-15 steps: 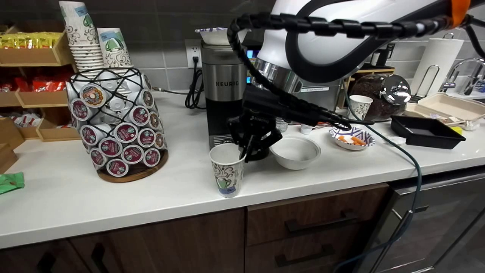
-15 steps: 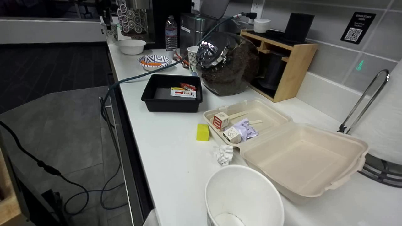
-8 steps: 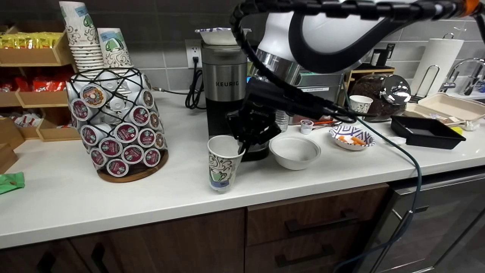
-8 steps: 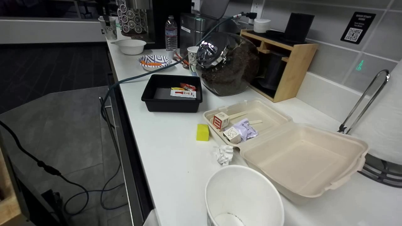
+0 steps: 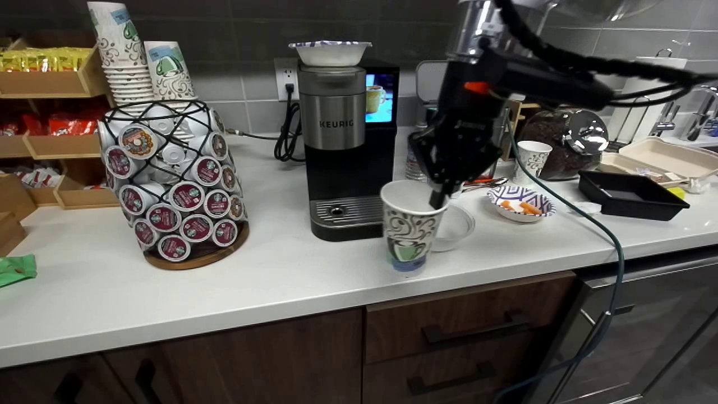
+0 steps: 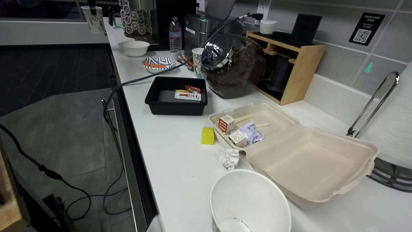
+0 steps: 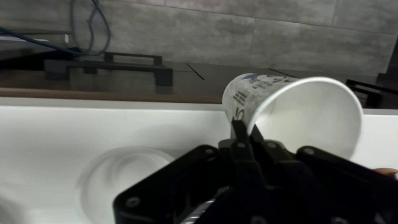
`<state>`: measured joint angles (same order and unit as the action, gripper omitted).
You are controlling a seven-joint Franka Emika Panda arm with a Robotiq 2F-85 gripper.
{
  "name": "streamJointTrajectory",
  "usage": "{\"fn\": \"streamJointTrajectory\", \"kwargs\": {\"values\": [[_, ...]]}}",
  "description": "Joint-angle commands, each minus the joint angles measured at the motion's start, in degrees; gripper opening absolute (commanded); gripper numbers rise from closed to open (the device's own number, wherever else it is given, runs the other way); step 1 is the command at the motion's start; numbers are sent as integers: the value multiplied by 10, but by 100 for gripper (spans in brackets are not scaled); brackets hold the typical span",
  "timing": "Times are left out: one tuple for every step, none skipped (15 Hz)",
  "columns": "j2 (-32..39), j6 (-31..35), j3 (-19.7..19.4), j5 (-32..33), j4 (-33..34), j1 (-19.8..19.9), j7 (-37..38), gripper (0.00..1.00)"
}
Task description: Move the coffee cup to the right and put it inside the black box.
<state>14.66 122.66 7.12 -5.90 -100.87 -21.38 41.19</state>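
The coffee cup [image 5: 409,235], white paper with a green and dark swirl print, hangs in the air in front of the coffee machine. It also shows in an exterior view [image 6: 94,24] and in the wrist view [image 7: 311,118]. My gripper [image 5: 439,197] is shut on the cup's rim; in the wrist view [image 7: 247,130] one finger is inside and one outside the wall. The cup is slightly tilted. The black box [image 5: 639,209], low and rectangular, stands on the counter far right of the cup. In an exterior view the black box [image 6: 177,108] holds several small packets.
A white bowl [image 5: 457,227] stands just behind the cup. A patterned bowl [image 5: 505,213] with orange pieces and a cable [image 5: 608,235] lie between cup and box. The coffee machine [image 5: 336,123] is behind. A glass jar [image 6: 231,71] stands beside the box.
My gripper has lifted the cup and carried it to the right along the counter, from left of the white bowl to partly in front of it. The black box has not moved.
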Motion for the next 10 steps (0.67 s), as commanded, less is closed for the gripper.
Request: {"fn": "streamJointTrajectory", "kwargs": {"values": [[-126,-43,-5,36,-139,24,84,1],[-151,-43,-5,42,-169,37,105,1],[-176,-39,-5,52,-201,49,126,1],[-196,-27,-5,59,-233,64,144,1],[-219,-22,-5,64,-265,78,162,1],[-234,-18,-4,70,-289,92,182,1],[-182,-46,8,53,-215,90,139,1],[-195,-45,8,54,-232,100,137,4],[-196,-45,10,54,-232,103,135,4],[-195,-45,12,54,-227,103,135,4]]}}
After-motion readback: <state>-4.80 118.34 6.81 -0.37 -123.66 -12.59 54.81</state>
